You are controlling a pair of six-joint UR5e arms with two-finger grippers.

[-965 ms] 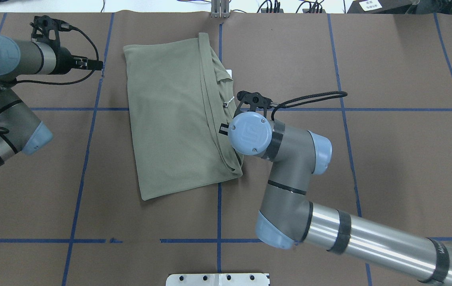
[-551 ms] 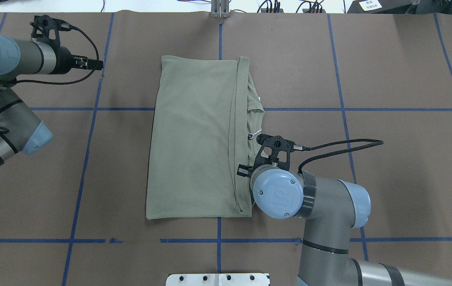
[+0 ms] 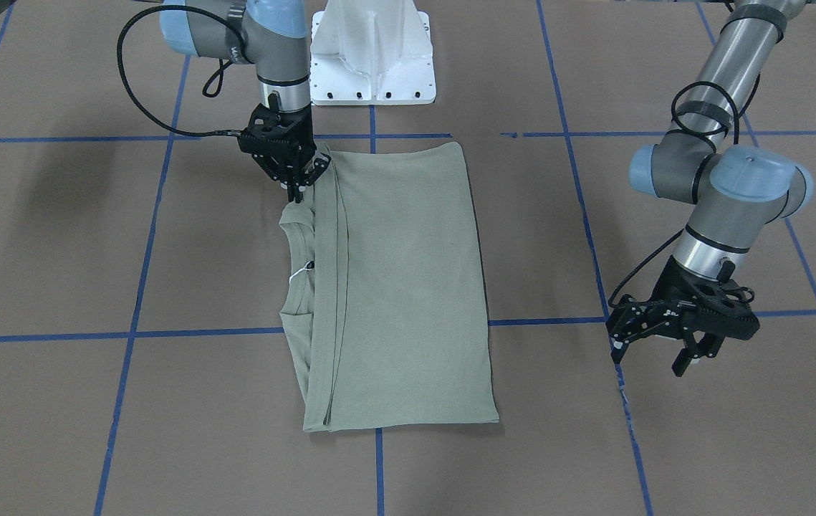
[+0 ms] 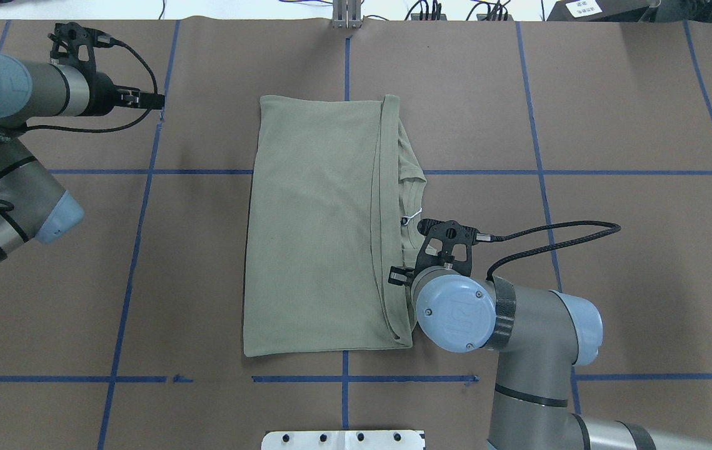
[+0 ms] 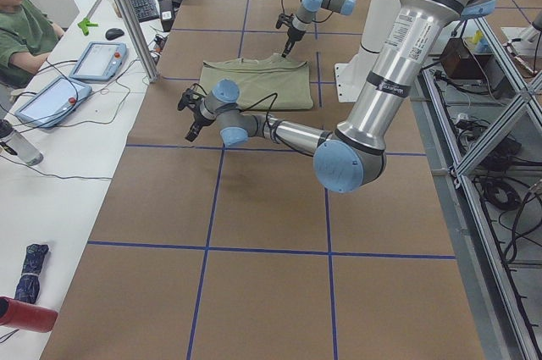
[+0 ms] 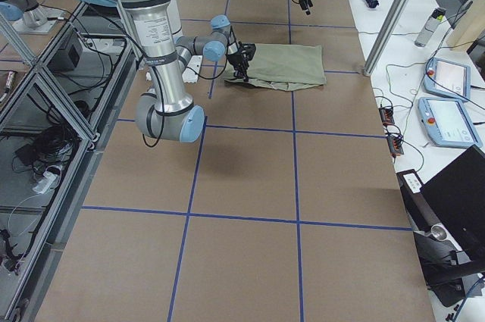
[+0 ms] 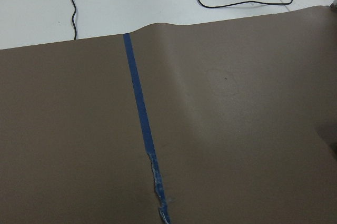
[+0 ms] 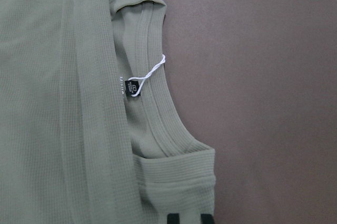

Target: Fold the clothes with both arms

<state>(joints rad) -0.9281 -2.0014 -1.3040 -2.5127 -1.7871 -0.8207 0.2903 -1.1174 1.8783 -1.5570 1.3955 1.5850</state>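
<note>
The sage-green shirt (image 4: 312,225) lies folded in a long rectangle in the middle of the table, its collar (image 8: 158,108) with neck label and white tag string (image 8: 150,71) peeking out on the robot's right side. My right gripper (image 3: 298,192) points down at the near collar-side corner and is just starting to open on the cloth there; its fingertips (image 8: 171,217) show at the bottom of the right wrist view, on the ribbed edge. My left gripper (image 3: 650,356) hovers open over bare table, far off the shirt's (image 3: 400,287) left side.
The white pedestal base (image 3: 372,57) stands at the robot's side of the table. Blue tape lines (image 4: 137,237) grid the brown surface. A metal post (image 4: 346,15) sits at the far edge. A person (image 5: 21,30) sits at a side desk with tablets (image 5: 97,59).
My right gripper has dragged the shirt toward the robot and to the right, turning it square with the grid. The left arm has barely moved.
</note>
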